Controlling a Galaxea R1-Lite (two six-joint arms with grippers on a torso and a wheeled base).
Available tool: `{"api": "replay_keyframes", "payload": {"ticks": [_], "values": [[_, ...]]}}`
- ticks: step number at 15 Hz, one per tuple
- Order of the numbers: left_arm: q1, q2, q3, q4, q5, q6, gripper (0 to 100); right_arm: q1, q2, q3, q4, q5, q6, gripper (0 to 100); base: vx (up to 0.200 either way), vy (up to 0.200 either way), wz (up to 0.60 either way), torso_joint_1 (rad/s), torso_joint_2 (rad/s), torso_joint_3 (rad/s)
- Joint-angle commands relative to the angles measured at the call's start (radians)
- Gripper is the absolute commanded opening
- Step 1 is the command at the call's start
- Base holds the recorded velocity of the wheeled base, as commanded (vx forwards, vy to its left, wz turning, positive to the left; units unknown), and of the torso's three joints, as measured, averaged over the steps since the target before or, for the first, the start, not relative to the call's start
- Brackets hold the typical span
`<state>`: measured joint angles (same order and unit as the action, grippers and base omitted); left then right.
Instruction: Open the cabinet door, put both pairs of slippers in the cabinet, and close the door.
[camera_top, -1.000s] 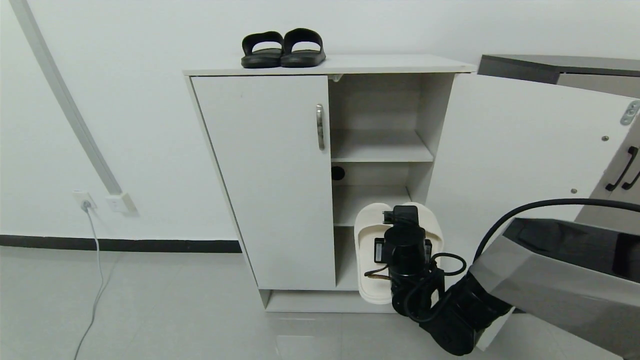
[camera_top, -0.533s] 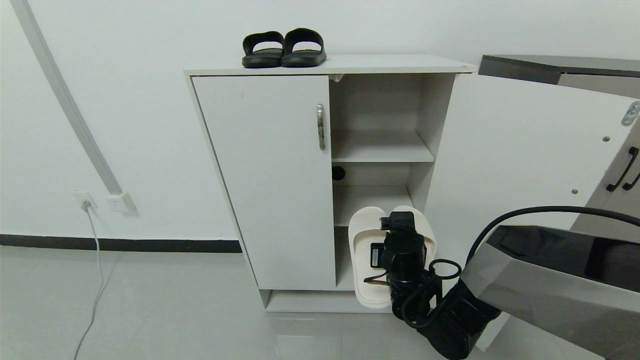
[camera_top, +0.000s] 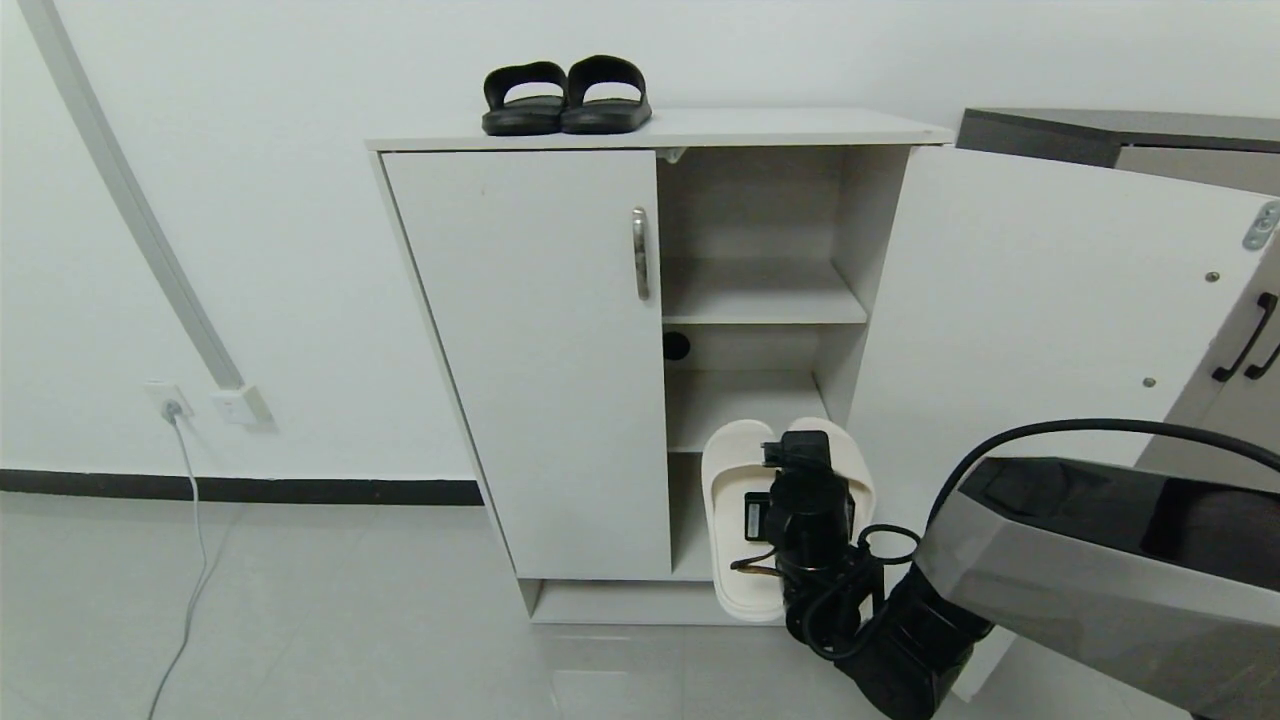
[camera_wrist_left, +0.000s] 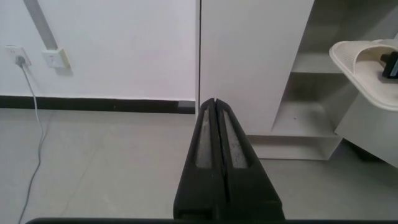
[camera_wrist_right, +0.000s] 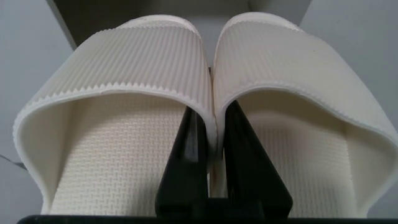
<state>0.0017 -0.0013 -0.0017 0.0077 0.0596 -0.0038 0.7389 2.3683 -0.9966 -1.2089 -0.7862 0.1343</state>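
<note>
A pair of black slippers (camera_top: 566, 96) sits on top of the white cabinet (camera_top: 540, 350). Its left door is closed, and its right door (camera_top: 1020, 300) stands swung wide open, showing bare shelves (camera_top: 760, 295). My right gripper (camera_top: 803, 452) is at the lowest compartment's mouth, shut on a pair of white slippers (camera_top: 730, 500). Seen from the right wrist, its fingers (camera_wrist_right: 186, 155) pinch the two inner strap edges of the white slippers (camera_wrist_right: 124, 124) together. My left gripper (camera_wrist_left: 214, 124) hangs shut and holding nothing over the floor left of the cabinet, with a white slipper (camera_wrist_left: 367, 59) off to one side.
A wall socket with a cable (camera_top: 170, 405) running down to the floor is on the left wall. A grey cabinet (camera_top: 1120, 140) stands behind the open door on the right. Tiled floor (camera_top: 300, 640) lies open in front of the closed left door.
My right gripper has shifted slightly left and a little lower with the white slippers, staying at the bottom compartment's opening. The black slippers and doors are as before.
</note>
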Motion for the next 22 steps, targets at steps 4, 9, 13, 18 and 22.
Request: {"api": "replay_keyframes", "payload": {"ticks": [4, 9, 13, 18, 22], "values": [[0.0, 0.001, -0.001, 0.0, -0.001, 0.001, 0, -0.001, 0.022, -0.004, -0.001, 0.007, 0.001, 0, 0.0, 0.0, 0.0, -0.001, 0.0, -0.148], [0.0, 0.001, -0.001, 0.0, -0.001, 0.001, 0, -0.01, 0.032, -0.002, -0.003, 0.007, 0.027, 0, 0.0, 0.0, 0.0, 0.002, 0.0, -0.187], [0.0, 0.001, 0.0, -0.003, 0.002, -0.002, 0, -0.012, 0.051, 0.001, -0.037, 0.019, 0.027, 0, 0.0, 0.0, 0.0, 0.005, 0.0, -0.198], [0.0, 0.001, 0.0, -0.003, 0.002, -0.004, 0, -0.019, 0.066, 0.032, -0.222, 0.027, -0.039, 0, 0.0, 0.0, 0.0, 0.002, 0.0, -0.035], [0.0, 0.001, 0.0, -0.003, 0.002, -0.004, 0, -0.021, 0.098, 0.035, -0.305, 0.027, -0.101, 0, 0.0, 0.0, 0.0, 0.0, 0.0, 0.0]]}}
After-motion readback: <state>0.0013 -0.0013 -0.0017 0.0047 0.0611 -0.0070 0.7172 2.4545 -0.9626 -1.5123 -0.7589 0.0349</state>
